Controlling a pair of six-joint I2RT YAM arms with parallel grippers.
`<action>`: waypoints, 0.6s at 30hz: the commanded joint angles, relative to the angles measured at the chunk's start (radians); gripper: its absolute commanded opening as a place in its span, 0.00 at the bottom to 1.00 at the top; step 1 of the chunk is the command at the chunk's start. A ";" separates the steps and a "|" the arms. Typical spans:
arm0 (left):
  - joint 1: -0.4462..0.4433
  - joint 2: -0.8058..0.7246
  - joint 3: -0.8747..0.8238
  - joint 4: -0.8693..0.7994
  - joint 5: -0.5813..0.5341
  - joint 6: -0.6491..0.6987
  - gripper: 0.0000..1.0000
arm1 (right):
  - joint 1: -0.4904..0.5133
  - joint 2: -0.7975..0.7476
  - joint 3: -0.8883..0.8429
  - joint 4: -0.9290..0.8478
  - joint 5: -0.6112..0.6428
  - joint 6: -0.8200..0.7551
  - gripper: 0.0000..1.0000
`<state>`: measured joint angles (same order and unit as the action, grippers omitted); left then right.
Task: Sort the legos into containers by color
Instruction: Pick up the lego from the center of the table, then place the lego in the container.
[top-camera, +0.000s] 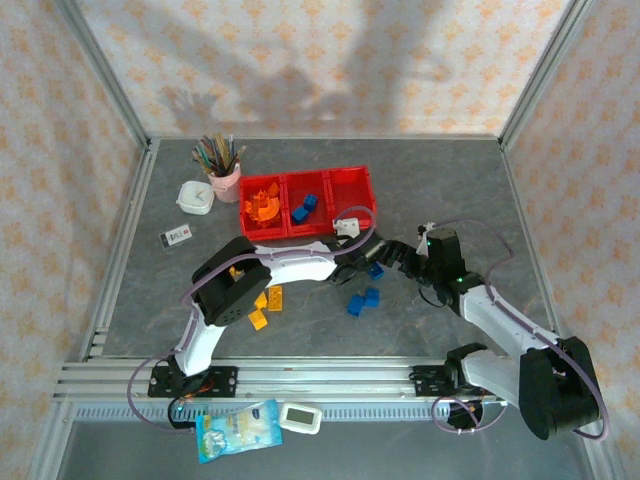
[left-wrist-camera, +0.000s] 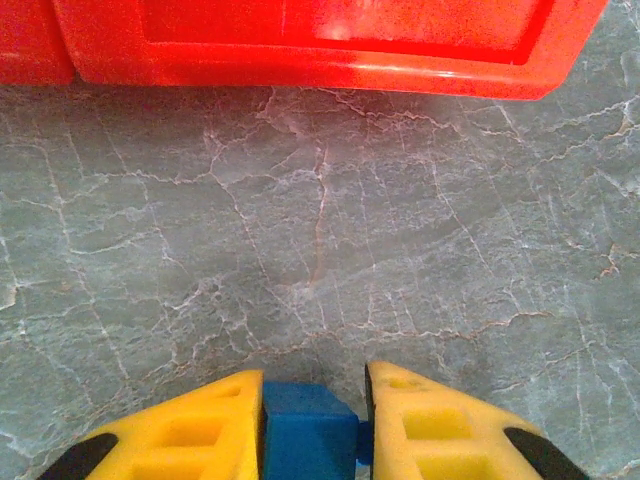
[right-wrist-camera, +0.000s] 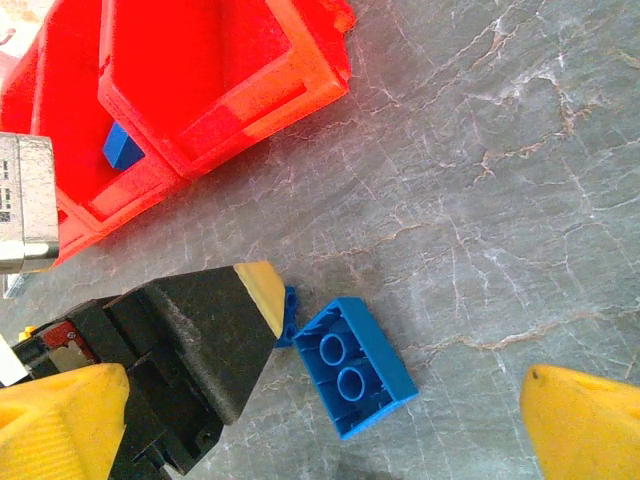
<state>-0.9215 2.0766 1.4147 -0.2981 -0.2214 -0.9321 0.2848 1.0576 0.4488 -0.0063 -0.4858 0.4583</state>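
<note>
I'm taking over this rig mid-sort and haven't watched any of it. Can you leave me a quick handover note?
Left gripper: shut on a blue brick, just short of the bins.
Right gripper: open, fingers well above the table, not yet around a second blue brick lying there.
Done: orange pieces in the left bin, blue ones in the middle bin.
Left: more blue bricks and yellow bricks loose on the table; the right bin looks empty.
</note>
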 joint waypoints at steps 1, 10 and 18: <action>-0.003 -0.044 -0.010 -0.024 -0.046 0.024 0.27 | -0.005 -0.039 0.036 -0.022 0.006 -0.027 1.00; 0.008 -0.162 -0.028 -0.070 -0.128 0.085 0.27 | -0.002 -0.034 0.110 -0.046 -0.066 -0.056 1.00; 0.130 -0.268 -0.023 -0.082 -0.190 0.192 0.27 | 0.093 0.024 0.185 0.004 -0.024 -0.026 1.00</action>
<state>-0.8452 1.8278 1.3903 -0.3485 -0.3489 -0.8066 0.3462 1.0592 0.5945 -0.0349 -0.5274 0.4263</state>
